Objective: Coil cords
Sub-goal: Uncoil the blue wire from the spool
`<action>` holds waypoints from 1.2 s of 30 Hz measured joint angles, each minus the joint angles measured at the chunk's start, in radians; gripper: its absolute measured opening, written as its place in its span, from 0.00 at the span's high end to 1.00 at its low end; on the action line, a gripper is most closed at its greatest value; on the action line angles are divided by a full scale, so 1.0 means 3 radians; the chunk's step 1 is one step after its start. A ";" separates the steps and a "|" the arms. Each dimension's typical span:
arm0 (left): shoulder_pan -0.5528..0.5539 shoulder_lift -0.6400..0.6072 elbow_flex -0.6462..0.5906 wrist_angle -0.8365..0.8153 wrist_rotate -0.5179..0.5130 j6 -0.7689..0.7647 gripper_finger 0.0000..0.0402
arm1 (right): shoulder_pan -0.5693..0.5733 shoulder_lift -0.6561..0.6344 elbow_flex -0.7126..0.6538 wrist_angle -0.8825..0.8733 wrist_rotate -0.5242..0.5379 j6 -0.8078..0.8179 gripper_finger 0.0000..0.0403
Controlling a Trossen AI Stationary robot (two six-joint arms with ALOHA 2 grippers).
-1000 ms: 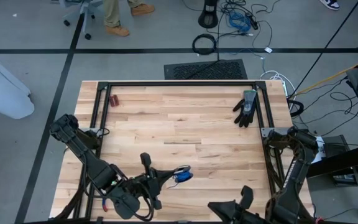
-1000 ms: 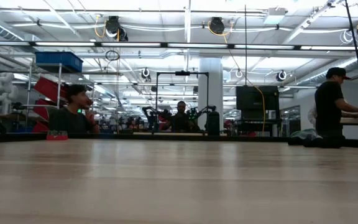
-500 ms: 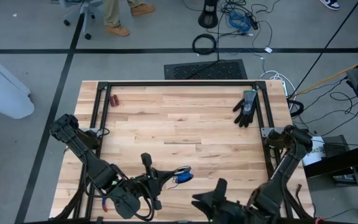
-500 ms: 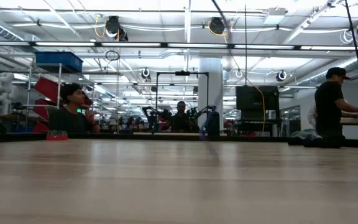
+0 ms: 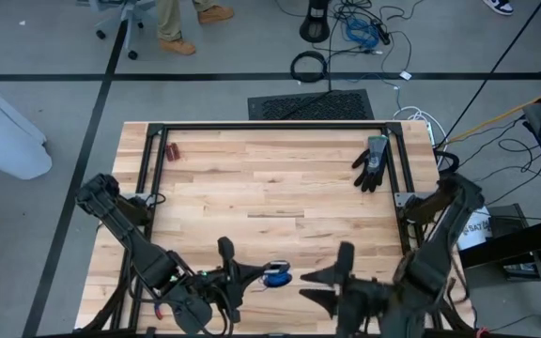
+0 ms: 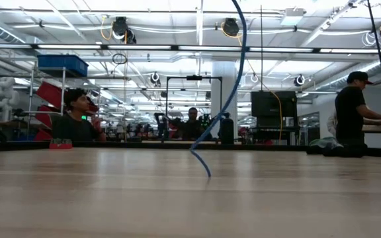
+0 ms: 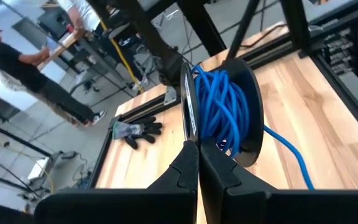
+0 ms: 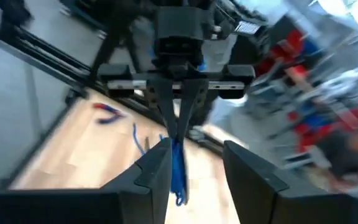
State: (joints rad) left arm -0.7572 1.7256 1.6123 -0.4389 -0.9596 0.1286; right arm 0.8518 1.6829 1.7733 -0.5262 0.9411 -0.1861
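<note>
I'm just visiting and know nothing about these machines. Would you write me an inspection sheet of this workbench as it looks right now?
Surface: pale wooden plank table with a black metal frame.
Job's things: thin blue cord wound on a black spool, pinched at the table's near edge; one loose end trails onto the wood.
Clutter: black work glove at the far right; small dark-red block-like object at the far left.
Grippers: left gripper, jaws shut on the rim of the spool; right gripper, jaws open, facing the spool from the right, not touching it.
Cables: black and blue cable loops on the floor beyond the table.
Surroundings: workshop with seated and standing people, shelving, ceiling lights.
</note>
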 joint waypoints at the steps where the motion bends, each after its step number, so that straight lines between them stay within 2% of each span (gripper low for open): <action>1: -0.0003 0.0004 -0.0002 0.0021 0.0002 0.0043 0.99 | -0.0047 -0.0030 0.0000 -0.0051 -0.0116 0.0068 0.69; 9: -0.0005 0.0017 -0.0003 0.0159 0.0008 0.0147 0.99 | -0.0329 0.0030 0.0000 -0.0286 -0.0579 0.0152 0.72; 22: -0.0034 0.0017 -0.0003 0.0159 0.0017 0.0144 0.99 | -0.0381 0.0082 -0.0001 -0.0527 -0.0423 0.0160 0.78; 36: -0.0034 0.0017 -0.0003 0.0162 0.0029 0.0143 0.99 | -0.0414 0.0082 -0.0001 -0.0587 -0.0552 0.0196 0.78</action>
State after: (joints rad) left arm -0.7673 1.7306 1.6115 -0.3904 -0.9509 0.1715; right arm 0.7277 1.7077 1.7729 -0.7024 0.7757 -0.1273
